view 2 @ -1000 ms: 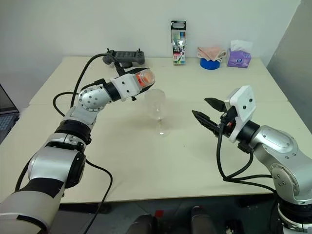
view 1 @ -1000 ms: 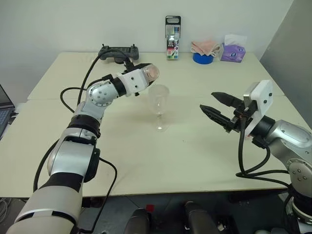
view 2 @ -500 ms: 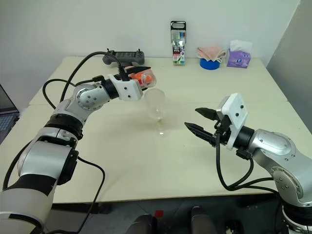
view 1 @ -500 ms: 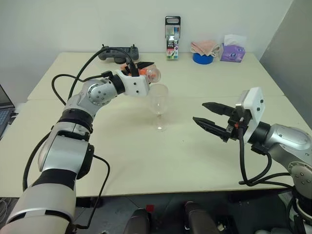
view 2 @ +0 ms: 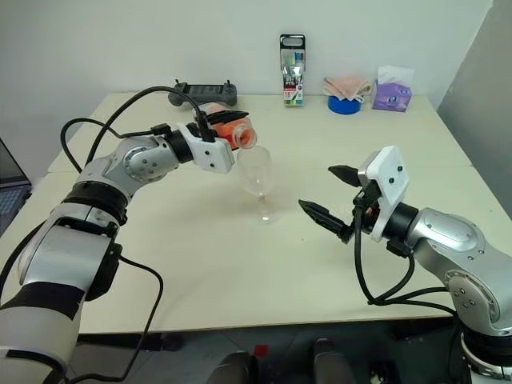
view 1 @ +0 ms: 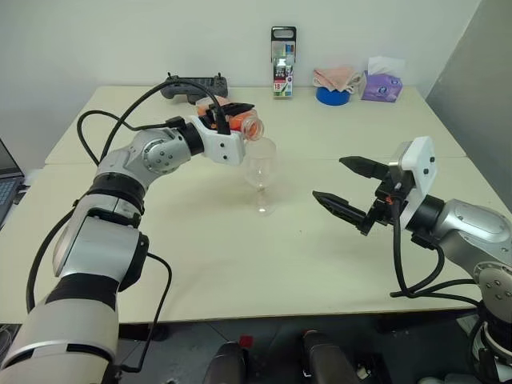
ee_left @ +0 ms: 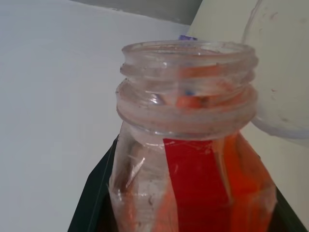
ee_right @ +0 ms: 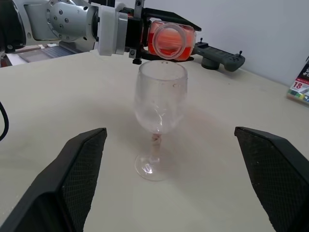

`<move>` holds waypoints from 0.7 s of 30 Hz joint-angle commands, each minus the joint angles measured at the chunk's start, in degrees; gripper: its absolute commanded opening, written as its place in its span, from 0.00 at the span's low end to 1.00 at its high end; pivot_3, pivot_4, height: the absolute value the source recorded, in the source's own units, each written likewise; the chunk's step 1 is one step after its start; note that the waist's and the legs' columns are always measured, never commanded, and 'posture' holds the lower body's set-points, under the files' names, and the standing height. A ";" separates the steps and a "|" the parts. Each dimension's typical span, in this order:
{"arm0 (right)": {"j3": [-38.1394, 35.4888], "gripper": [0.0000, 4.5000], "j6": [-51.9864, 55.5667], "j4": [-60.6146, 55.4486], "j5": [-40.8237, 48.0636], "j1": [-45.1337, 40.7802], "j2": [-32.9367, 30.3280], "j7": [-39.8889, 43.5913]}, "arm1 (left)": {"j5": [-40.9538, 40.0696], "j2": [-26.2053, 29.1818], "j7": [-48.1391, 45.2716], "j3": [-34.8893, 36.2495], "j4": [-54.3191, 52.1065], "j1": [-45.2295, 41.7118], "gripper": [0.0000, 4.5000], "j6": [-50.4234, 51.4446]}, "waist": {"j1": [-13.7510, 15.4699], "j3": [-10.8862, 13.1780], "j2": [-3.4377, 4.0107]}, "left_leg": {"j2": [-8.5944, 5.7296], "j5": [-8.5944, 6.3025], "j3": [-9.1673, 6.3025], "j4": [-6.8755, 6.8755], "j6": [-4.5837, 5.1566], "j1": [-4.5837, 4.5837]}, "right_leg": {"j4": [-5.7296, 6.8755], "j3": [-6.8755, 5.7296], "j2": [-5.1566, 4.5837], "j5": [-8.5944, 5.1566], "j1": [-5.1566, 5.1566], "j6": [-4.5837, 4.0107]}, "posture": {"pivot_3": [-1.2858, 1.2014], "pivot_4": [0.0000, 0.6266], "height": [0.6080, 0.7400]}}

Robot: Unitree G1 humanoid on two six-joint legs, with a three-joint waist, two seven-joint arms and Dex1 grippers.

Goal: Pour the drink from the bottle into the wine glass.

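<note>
Bottle (view 1: 244,126): small, clear, uncapped, lying near level above table, open mouth just over glass rim; red label strip below neck. Orange drink (ee_left: 244,181) inside bottle. Wine glass (view 1: 260,166): clear, stemmed, upright on table, bowl looks empty.

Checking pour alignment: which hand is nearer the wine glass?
Left. The left hand holds the bottle tipped over the wine glass rim; the right hand stands open, apart beside it.
</note>
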 commanded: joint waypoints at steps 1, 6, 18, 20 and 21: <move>-1.17 1.00 -0.34 -0.90 0.79 -1.27 -0.83 0.00 | 0.76 1.31 2.47 -0.32 -0.89 -2.76 0.38 -0.65 | 0.00 0.00 0.00 | 0.00 0.00 0.00 0.00 0.00 0.00 | 0.00 0.00 0.00 0.00 0.00 0.00 | 0.52 0.24 1.00; -0.95 1.00 -0.07 -1.06 1.23 -1.93 -1.13 -0.14 | 4.01 2.08 5.51 -2.04 -1.19 -3.82 0.38 -0.86 | 0.00 0.00 0.00 | 0.00 0.00 0.00 0.01 0.00 -0.01 | 0.00 0.00 0.00 0.02 0.00 -0.04 | 0.52 0.24 1.00; -0.66 1.00 0.64 -1.19 1.93 -1.64 -0.80 -0.32 | 9.54 3.78 12.67 -5.66 -0.61 -5.79 0.38 -1.69 | -0.01 0.00 0.00 | 0.00 0.00 0.00 0.02 0.00 0.00 | 0.04 0.00 0.00 0.03 0.00 -0.04 | 0.52 0.24 1.00; -0.68 1.00 0.69 -1.13 1.90 -1.66 -0.85 -0.21 | 10.01 3.89 13.35 -6.15 -0.42 -5.99 0.38 -1.69 | -0.01 0.00 0.00 | 0.00 0.00 0.00 0.03 0.00 0.00 | 0.04 0.01 0.00 0.03 0.00 -0.04 | 0.52 0.24 1.00; -0.70 1.00 0.73 -1.12 1.88 -1.68 -0.84 -0.20 | 10.22 3.92 13.65 -6.43 -0.33 -6.09 0.38 -1.69 | 0.00 0.00 0.00 | 0.00 0.00 0.00 0.03 0.00 0.00 | 0.04 0.00 0.00 0.03 0.00 -0.04 | 0.52 0.24 1.00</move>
